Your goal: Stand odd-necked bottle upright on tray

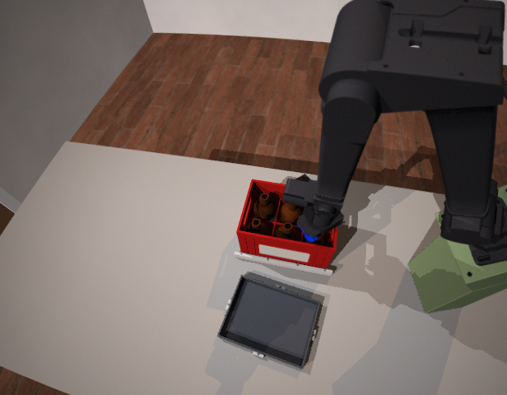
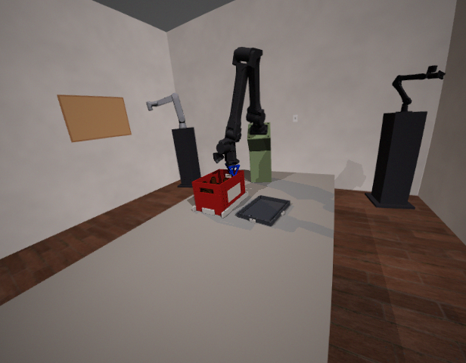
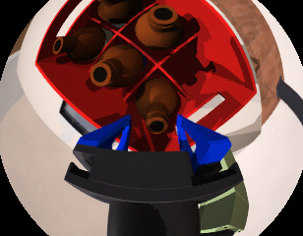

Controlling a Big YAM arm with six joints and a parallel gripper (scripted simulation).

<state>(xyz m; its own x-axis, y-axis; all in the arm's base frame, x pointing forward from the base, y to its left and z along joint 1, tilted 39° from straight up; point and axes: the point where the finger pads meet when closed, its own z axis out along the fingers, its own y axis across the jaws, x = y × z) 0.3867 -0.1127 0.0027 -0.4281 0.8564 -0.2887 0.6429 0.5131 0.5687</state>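
Note:
The red crate point(image 1: 287, 225) stands on the table and holds several brown bottles, all upright. My gripper point(image 1: 309, 237) hangs over the crate's front right compartment. In the wrist view its blue fingers are open, one on each side of the neck of the nearest bottle point(image 3: 158, 101), with a gap to the neck on both sides. Other bottles stand behind it point(image 3: 115, 69) point(image 3: 158, 23) point(image 3: 80, 42). The dark tray point(image 1: 271, 325) lies in front of the crate with nothing in it. The exterior view shows the gripper point(image 2: 234, 169) just above the crate point(image 2: 217, 191), beside the tray point(image 2: 264, 209).
The arm's green pedestal point(image 1: 462, 263) stands at the table's right edge, behind and to the right of the crate. The crate rests on pale rails along its front. Two other robot arms on dark pedestals are on the floor beyond the table.

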